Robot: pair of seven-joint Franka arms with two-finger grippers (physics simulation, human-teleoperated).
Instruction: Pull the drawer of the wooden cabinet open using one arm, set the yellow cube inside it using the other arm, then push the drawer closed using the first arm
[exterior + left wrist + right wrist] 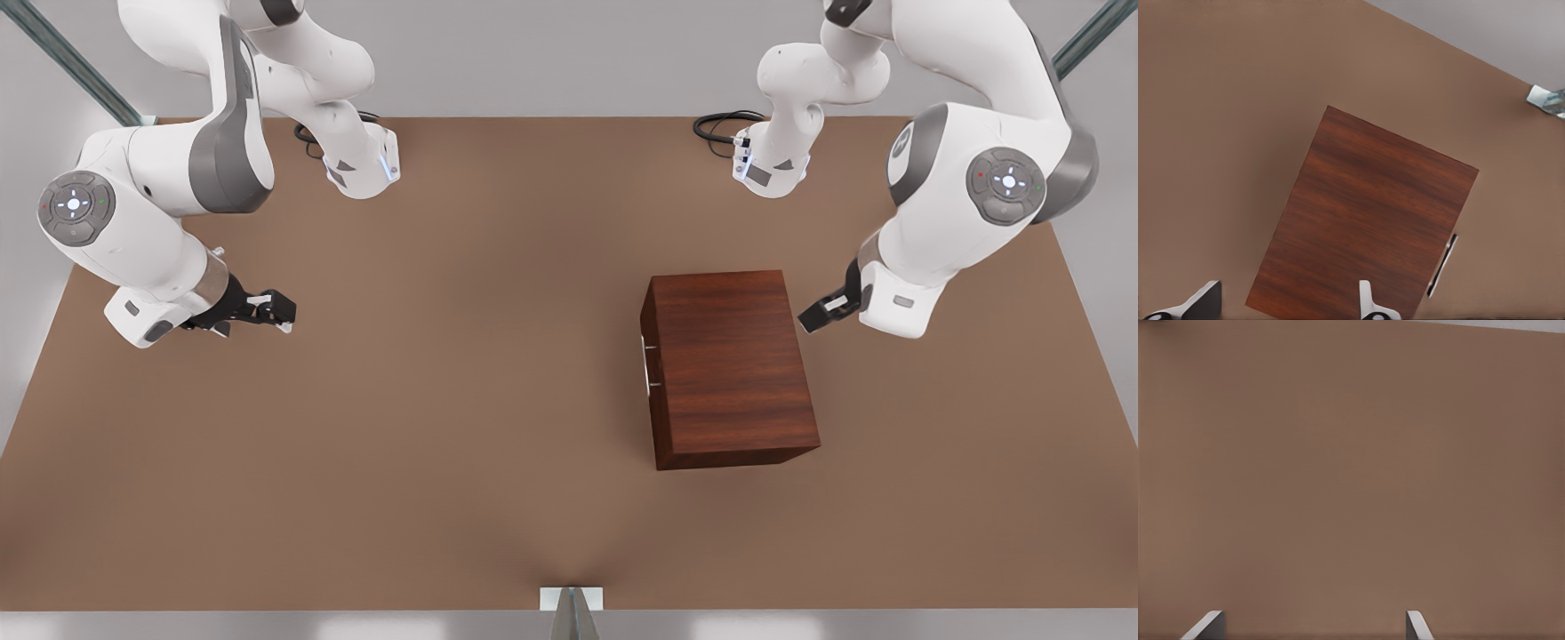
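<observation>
Currently the wooden cabinet sits right of centre on the tabletop in the front view, its long axis running near to far. The drawer is flush, its silver handle facing the front view's left. The left gripper hovers beside the cabinet's far right corner, fingers apart and cut off at the frame edge. The right gripper waits well apart, fingers spread over bare tabletop.

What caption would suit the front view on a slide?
Two open grippers, left beside the closed wooden cabinet, right waiting over bare table.
</observation>
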